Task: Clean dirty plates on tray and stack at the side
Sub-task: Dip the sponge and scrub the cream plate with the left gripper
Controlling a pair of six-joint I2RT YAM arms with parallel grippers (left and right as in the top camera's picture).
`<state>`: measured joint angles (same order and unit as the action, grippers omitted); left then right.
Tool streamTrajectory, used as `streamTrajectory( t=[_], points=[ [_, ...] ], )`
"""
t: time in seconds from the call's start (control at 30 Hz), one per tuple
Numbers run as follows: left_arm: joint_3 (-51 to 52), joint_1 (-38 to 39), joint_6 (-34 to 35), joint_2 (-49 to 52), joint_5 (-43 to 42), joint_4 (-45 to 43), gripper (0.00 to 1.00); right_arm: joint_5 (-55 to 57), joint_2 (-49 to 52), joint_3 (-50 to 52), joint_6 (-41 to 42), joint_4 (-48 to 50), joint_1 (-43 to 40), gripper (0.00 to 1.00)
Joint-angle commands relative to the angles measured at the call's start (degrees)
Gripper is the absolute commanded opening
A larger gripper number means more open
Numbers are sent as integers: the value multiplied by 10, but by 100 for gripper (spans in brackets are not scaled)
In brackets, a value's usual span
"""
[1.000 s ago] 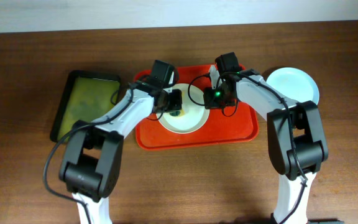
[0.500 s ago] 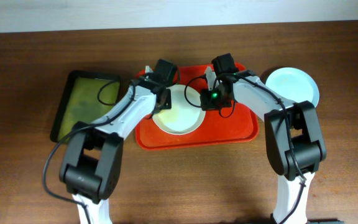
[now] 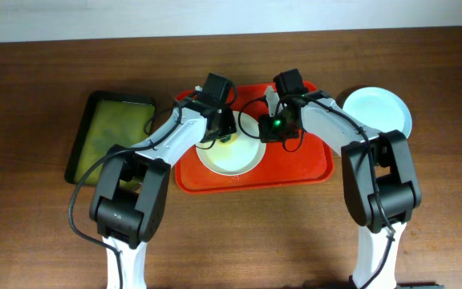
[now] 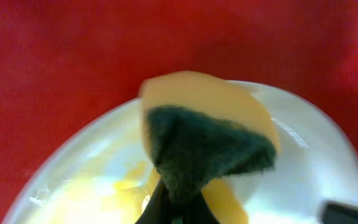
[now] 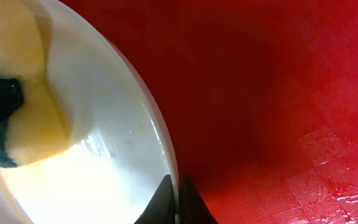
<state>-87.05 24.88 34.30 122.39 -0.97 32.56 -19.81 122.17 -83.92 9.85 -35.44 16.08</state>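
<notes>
A white plate [image 3: 235, 155] lies on the red tray [image 3: 295, 164]. My left gripper [image 3: 223, 132] is shut on a yellow sponge with a dark green scrub side [image 4: 207, 140] and presses it on the plate's far left part [image 4: 316, 162]. My right gripper [image 3: 269, 128] is shut on the plate's right rim [image 5: 166, 168], the rim between its fingers. The sponge also shows in the right wrist view [image 5: 17, 118]. A pale blue-green plate [image 3: 378, 108] sits on the table right of the tray. A third plate is not visible.
A dark tray with a green lining [image 3: 111, 132] lies left of the red tray. The brown wooden table [image 3: 231, 233] stretches in front of both trays. Arm cables hang over the red tray's far edge.
My left gripper has swept the sponge across the plate, out to its left rim and back toward the far side. The plate shifted slightly left. My right gripper kept its hold on the rim.
</notes>
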Motion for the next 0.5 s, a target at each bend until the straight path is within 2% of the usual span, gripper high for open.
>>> streamTrajectory(
  t=[0.0,0.1,0.17,0.23,0.33,0.47],
  points=[
    [-2,-11,-44,13,128,37,0,18,20,14,-8,-3,0,4],
    [-13,-20,-44,-3,245,113,0,18,20,14,-8,-2,0,4],
    [-28,-22,-44,-27,268,141,0,18,20,14,-8,-2,0,4],
    [-42,-22,-44,-61,260,148,0,18,20,14,-8,-3,0,4],
    [-50,-27,-44,-122,200,146,0,19,20,14,-9,-3,0,4],
    [-50,-80,-44,-154,187,177,0,20,20,14,-9,-3,0,4]
  ],
)
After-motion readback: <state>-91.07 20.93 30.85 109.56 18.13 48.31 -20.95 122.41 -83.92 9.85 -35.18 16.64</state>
